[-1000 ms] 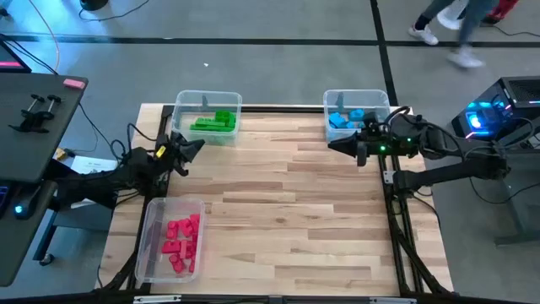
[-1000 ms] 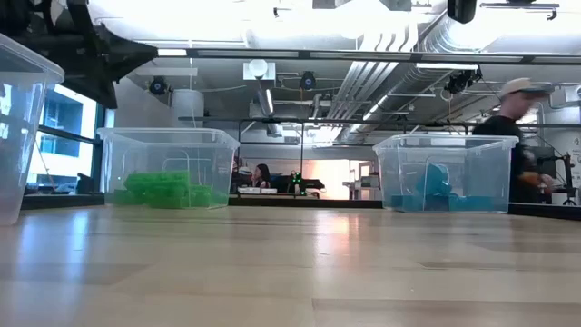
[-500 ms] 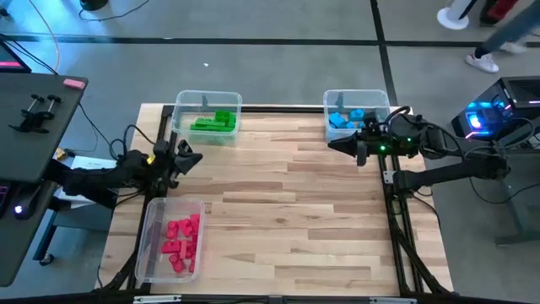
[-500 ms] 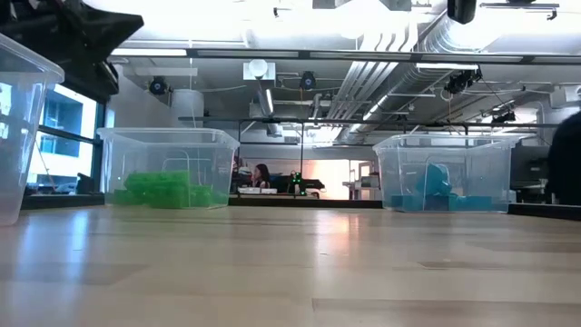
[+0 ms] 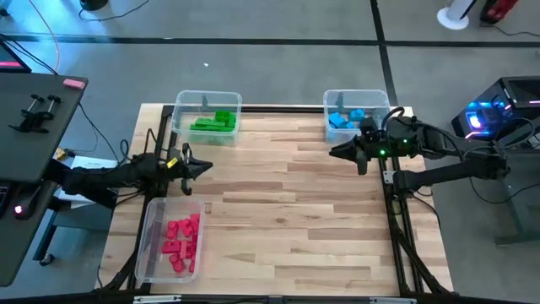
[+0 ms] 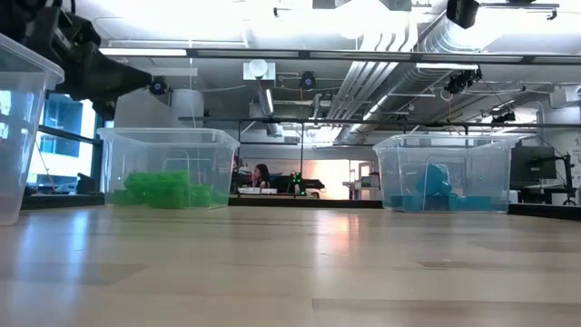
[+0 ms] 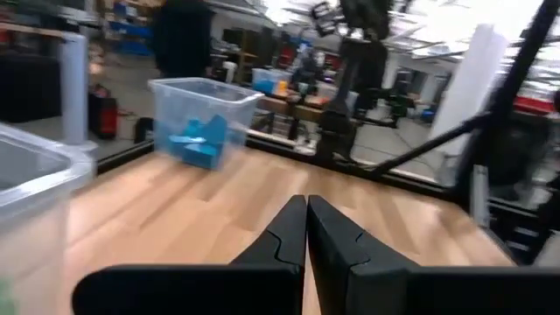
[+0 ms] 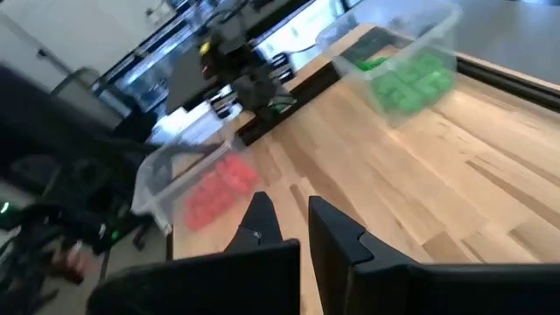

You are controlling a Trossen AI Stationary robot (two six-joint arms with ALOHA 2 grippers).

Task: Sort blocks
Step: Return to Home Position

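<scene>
The blocks lie sorted by colour in three clear bins. Green blocks (image 5: 213,122) fill the far-left bin (image 5: 179,108), light blue blocks (image 5: 344,118) the far-right bin (image 5: 384,100), and red blocks (image 5: 181,241) the near-left bin (image 5: 152,253). My left gripper (image 5: 205,167) hangs shut and level above the table's left side, between the green and red bins, pointing toward the right edge. My right gripper (image 5: 332,152) is shut, high above the table just in front of the blue bin, and points left. Neither holds anything.
The wooden tabletop (image 5: 287,211) between the bins carries no loose blocks. In the low view the green bin (image 6: 168,173) and blue bin (image 6: 445,173) stand at the far edge. Black frame rails (image 5: 396,228) run along the table's sides.
My left gripper has swung from pointing at the green bin to pointing at the table's right edge. It has gone toward the near edge and sunk a little, staying shut. A person walking beyond the far right corner has left the view.
</scene>
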